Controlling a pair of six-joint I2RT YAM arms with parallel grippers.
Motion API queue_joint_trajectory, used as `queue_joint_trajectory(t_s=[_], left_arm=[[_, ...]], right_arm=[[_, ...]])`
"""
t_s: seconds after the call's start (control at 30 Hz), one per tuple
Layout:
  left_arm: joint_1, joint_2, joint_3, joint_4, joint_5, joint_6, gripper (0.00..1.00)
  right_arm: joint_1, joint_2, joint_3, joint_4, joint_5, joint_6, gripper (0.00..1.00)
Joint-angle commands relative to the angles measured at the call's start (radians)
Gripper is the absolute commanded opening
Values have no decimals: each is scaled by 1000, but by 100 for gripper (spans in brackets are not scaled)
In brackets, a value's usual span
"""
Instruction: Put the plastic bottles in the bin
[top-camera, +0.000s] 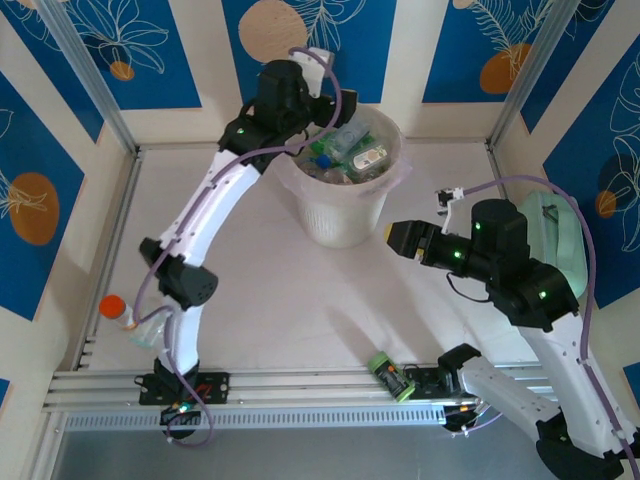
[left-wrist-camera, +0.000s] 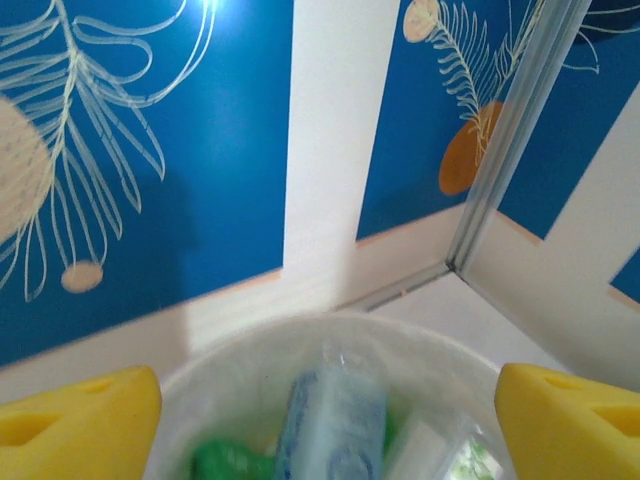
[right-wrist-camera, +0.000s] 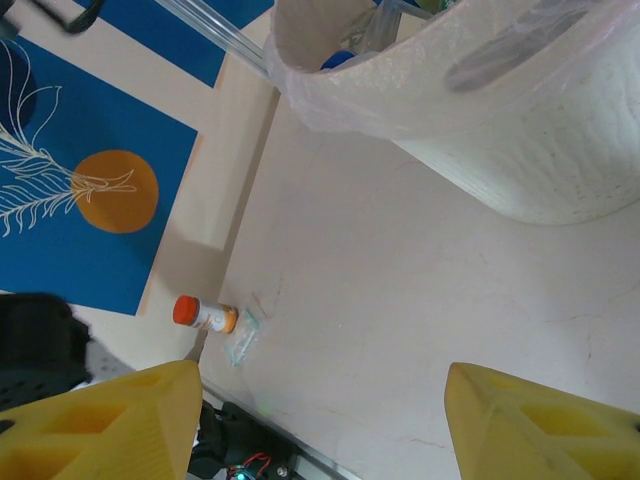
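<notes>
Bin (top-camera: 340, 215) | directly under spread left end effector (left-wrist-camera: 320, 415) | bottles (left-wrist-camera: 335, 425) inside

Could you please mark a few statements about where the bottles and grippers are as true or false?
1. The bin holds several bottles. True.
2. The left gripper is shut on a bottle. False: its fingers are spread wide and empty, above the bin.
3. An orange-capped bottle lies on the table near its left edge. True.
4. The right gripper is directly over the bin. False: it is open and off to the bin's right, over the table.
5. Every bottle is in the bin. False: besides the orange-capped bottle, a green bottle lies on the rail at the near edge.
</notes>
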Motion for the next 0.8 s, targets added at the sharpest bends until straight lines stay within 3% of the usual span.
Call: queue_joint_trajectory(t_s=[0.0,0.1,0.23,0.37,0.5,0.57,0.77], left_arm=[[0,-257,-234,17,32,-92,85],[2,-514,-569,69,-3,-121,91],[12,-854,-944,35,-179,-130,100],[48,-1055,-1161,-94,-273,-153,100],[53,-1152,-1300,-203,-494,-173,100],[52,-1204,-1412,-144,-538,-87,100],[57,-1370,-1763,198,-726,42,100]], right_arm=[[8,2,25,10,20,17,66],[23,-7,13,8,72,24,67],[26,-13,0,-44,208,16,73],[20,-11,-63,-88,428,24,95],[0,-5,-198,41,385,-76,99],[-3,-6,-261,82,419,-84,99],[-61,-98,-476,271,728,-170,99]])
